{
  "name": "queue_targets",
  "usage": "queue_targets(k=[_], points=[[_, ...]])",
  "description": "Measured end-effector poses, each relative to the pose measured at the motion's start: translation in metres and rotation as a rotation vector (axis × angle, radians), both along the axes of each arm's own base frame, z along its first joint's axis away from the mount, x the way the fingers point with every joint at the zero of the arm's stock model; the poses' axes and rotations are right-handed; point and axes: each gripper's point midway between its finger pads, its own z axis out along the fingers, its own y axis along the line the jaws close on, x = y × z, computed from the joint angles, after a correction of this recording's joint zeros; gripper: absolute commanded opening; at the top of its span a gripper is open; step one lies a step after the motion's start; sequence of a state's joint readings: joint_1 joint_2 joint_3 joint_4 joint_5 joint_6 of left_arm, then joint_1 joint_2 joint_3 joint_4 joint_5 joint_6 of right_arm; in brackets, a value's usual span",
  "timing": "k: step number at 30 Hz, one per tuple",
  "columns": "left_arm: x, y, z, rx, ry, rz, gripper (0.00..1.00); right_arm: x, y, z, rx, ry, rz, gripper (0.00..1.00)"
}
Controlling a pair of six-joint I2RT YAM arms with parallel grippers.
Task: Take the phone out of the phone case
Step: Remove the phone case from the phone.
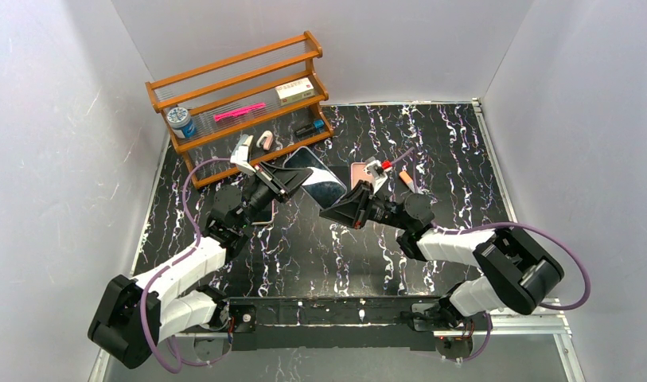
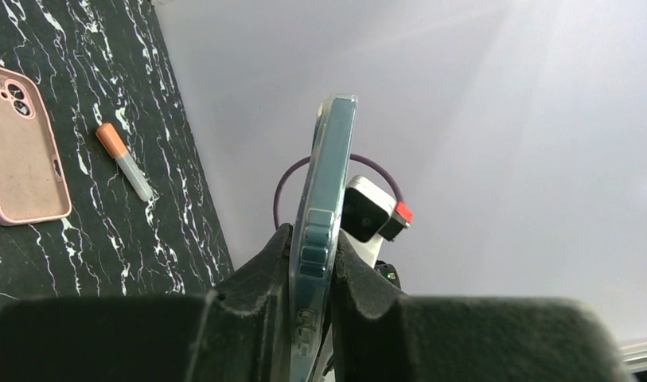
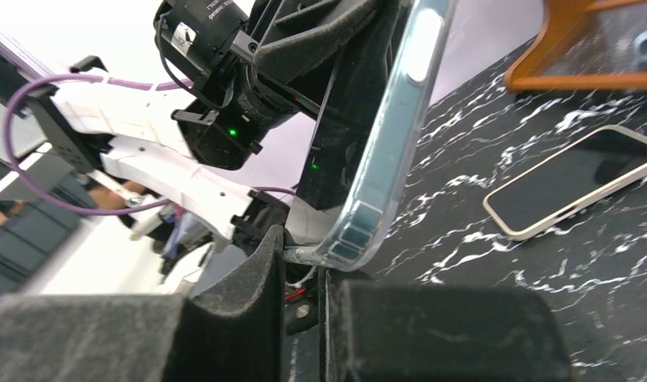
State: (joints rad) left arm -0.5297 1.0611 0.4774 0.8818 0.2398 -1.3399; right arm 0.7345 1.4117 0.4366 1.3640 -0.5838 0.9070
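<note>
Top view: the left gripper [image 1: 292, 181] and right gripper [image 1: 341, 203] meet mid-table [image 1: 320, 263] and hold the phone [image 1: 318, 181] up off the surface between them. It is tilted, screen facing up, and sits inside its clear case. The left gripper has the upper-left end and the right gripper the lower end. A wooden rack [image 1: 232, 60] stands just behind, with a blue-lidded jar [image 1: 179, 121], a pink item [image 1: 240, 113] and a small box [image 1: 294, 90] on its shelves. A pink case [image 1: 358, 173] lies flat just beyond the right gripper, and an orange-capped tube [image 1: 405, 180] lies beside it.

Left wrist view: the clear case [image 2: 324, 199] is seen edge-on and upright. The left fingers [image 2: 260, 263] are clamped tight on both faces, with the phone in its case between them. The right wrist's white camera sits close behind the case. The pink case [image 2: 21, 155] and the tube [image 2: 125, 165] lie on the marble to the left, well apart from the grip.

Right wrist view: the right gripper [image 3: 304, 263] has its jaws nearly together at the bottom corner of the clear case [image 3: 387, 135]. They look pinched on that corner. The phone's dark face [image 3: 344, 143] is seated in the case. The left gripper crowds in from above. A second phone [image 3: 574, 179] lies screen-up on the table to the right, near the rack base [image 3: 590, 79].
</note>
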Motion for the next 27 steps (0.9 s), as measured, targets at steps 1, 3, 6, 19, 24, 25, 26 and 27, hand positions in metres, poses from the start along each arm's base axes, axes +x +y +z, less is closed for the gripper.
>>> queue_targets(k=[1, 3, 6, 19, 24, 25, 26, 27], points=[[0.000, 0.000, 0.000, -0.003, 0.004, 0.000, 0.00, 0.001, 0.000, 0.000, -0.010, -0.025, -0.005, 0.01], [0.001, 0.001, -0.001, -0.006, 0.013, 0.003, 0.00, 0.003, 0.001, 0.000, -0.033, -0.072, -0.016, 0.01], [0.003, 0.003, -0.002, -0.011, 0.028, 0.010, 0.00, 0.007, 0.003, 0.000, -0.066, -0.139, -0.030, 0.01], [0.012, 0.007, -0.011, 0.033, 0.067, 0.045, 0.00, 0.023, 0.005, -0.030, -0.264, -0.406, -0.057, 0.01], [0.007, 0.003, -0.018, 0.103, 0.069, -0.009, 0.00, 0.034, 0.001, -0.046, -0.342, -0.447, -0.104, 0.28], [0.008, 0.004, -0.019, 0.120, 0.062, -0.017, 0.00, 0.036, 0.000, -0.048, -0.354, -0.445, -0.106, 0.34], [0.008, 0.005, -0.021, 0.140, 0.055, -0.025, 0.00, 0.036, -0.002, -0.050, -0.365, -0.442, -0.106, 0.40], [0.008, 0.005, -0.022, 0.162, 0.044, -0.038, 0.00, 0.036, -0.005, -0.051, -0.374, -0.440, -0.108, 0.44]])
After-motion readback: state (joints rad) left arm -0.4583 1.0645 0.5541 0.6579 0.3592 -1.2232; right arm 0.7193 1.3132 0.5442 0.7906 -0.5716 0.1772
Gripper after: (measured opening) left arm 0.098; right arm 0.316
